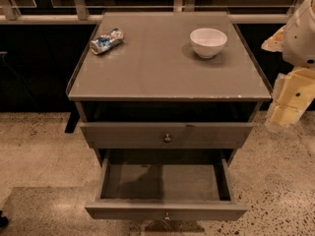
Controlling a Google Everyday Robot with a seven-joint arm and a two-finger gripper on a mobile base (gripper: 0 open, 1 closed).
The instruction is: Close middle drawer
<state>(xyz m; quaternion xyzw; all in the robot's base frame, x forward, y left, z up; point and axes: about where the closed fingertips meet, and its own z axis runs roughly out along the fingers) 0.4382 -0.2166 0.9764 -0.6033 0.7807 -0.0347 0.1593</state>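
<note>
The middle drawer [165, 186] stands pulled far out, and the gripper [288, 102], wide open, hangs well apart at the right, so it must next reach the drawer front and push.

A crushed can [106, 41] is lying at the back left of the cabinet top [167, 80], with a bowl [208, 42] sitting at the back right, well apart from it. Below the top, the top drawer [123, 134] is jutting slightly forward, and the middle drawer [165, 182] is standing pulled far out beneath it. The gripper [287, 104] is hanging just off the cabinet's right front corner.
</note>
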